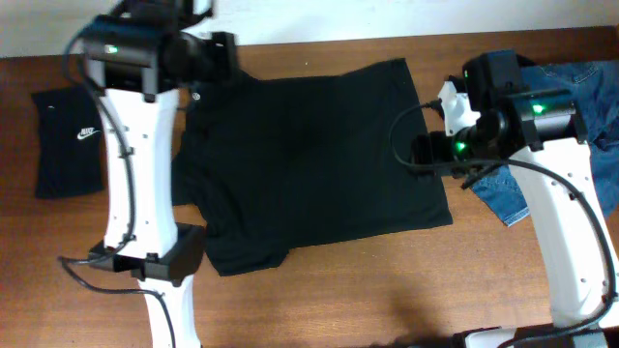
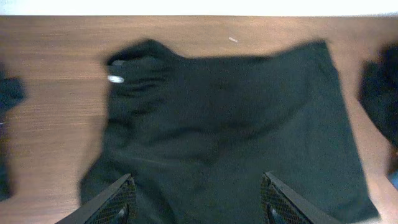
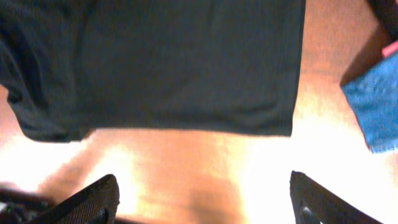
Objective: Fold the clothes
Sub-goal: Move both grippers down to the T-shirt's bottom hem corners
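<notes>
**Item 1. Black short-sleeved shirt** (image 1: 309, 159): lay spread flat at the centre of the overhead frame on the wooden table (image 1: 387, 290). It had one sleeve toward the lower left, and a small white mark (image 2: 115, 79) near the collar showed in the upper left of the left wrist view.

**Item 2. Folded black garment with white swoosh** (image 1: 70, 145): lay at the far left of the overhead frame, apart from the shirt.

**Item 3. Blue denim piece** (image 1: 503, 198): lay at the right of the overhead frame, partly under the right arm, its edge near the shirt's right side. A sliver of coral-pink cloth (image 3: 392, 48) showed above it at the right edge of the right wrist view.

**Item 4. Left gripper** (image 2: 198, 202): jaws stood wide apart, with shirt fabric in view between the fingers (image 2: 118, 205).

**Item 5. Right gripper** (image 3: 205, 199): jaws were spread wide over bare table, just below the shirt's edge in its own wrist view.
</notes>
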Robot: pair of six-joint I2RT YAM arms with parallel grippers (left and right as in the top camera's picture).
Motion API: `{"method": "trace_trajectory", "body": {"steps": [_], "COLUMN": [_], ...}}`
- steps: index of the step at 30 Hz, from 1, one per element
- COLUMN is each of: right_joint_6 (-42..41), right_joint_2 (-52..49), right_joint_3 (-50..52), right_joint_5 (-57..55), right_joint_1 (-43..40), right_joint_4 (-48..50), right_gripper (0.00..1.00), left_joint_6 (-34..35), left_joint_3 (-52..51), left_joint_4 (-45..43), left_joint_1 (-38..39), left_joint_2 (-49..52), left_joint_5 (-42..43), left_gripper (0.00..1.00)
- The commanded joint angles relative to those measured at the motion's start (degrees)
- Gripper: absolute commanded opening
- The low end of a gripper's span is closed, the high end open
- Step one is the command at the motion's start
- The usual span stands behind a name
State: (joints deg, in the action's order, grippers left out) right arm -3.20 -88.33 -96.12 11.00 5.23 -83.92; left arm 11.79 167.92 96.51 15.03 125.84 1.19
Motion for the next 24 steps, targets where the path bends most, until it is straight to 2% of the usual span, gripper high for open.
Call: {"method": "trace_trajectory", "body": {"steps": [1, 5, 11, 12, 14, 18, 20, 21, 24], "right_joint_6": [-0.1, -0.3, -0.3, -0.3, -0.3, -0.3, -0.4, -0.5, -1.9], "right_joint_2": [1.7, 3.5, 6.1, 6.4, 7.1, 8.1, 8.4, 8.5, 8.9], "right_joint_3": [-0.2, -0.2, -0.2, -0.2, -0.1, 0.7, 1.4, 2.0, 4.4], "right_joint_5": [-1.7, -2.7, -2.7, -2.7, -2.7, -3.1, -4.4, -5.1, -8.0], "right_joint_1": [0.0, 0.0, 0.0, 0.0, 0.0, 0.0, 0.0, 0.0, 0.0], "right_joint_4": [-1.7, -3.2, -6.5, -7.0, -7.9, -8.8, -9.1, -9.3, -9.3], "right_gripper": [0.82, 0.82, 0.83, 0.89, 0.91, 0.93, 0.99, 0.99, 0.99], "left_joint_6": [-1.0, -0.7, 3.6, 4.5, 6.5, 8.5, 9.6, 10.3, 12.7], "left_joint_3": [-3.7, -13.9, -37.7, -41.6, -50.2, -68.8, -77.3, -81.6, -91.8], "left_joint_4": [0.2, 0.2, 0.2, 0.0, -1.2, -8.0, -11.5, -13.4, -17.6], "left_joint_1": [3.7, 8.3, 12.7, 12.7, 12.7, 12.7, 12.7, 12.7, 12.7], "left_joint_2": [-3.9, -11.5, -25.9, -27.8, -32.0, -40.5, -44.3, -46.3, -51.4], "left_joint_5": [0.4, -6.1, -10.8, -11.5, -11.8, -11.5, -11.2, -11.1, -11.1], "left_gripper": [0.63, 0.63, 0.64, 0.64, 0.64, 0.67, 0.68, 0.69, 0.77]}}
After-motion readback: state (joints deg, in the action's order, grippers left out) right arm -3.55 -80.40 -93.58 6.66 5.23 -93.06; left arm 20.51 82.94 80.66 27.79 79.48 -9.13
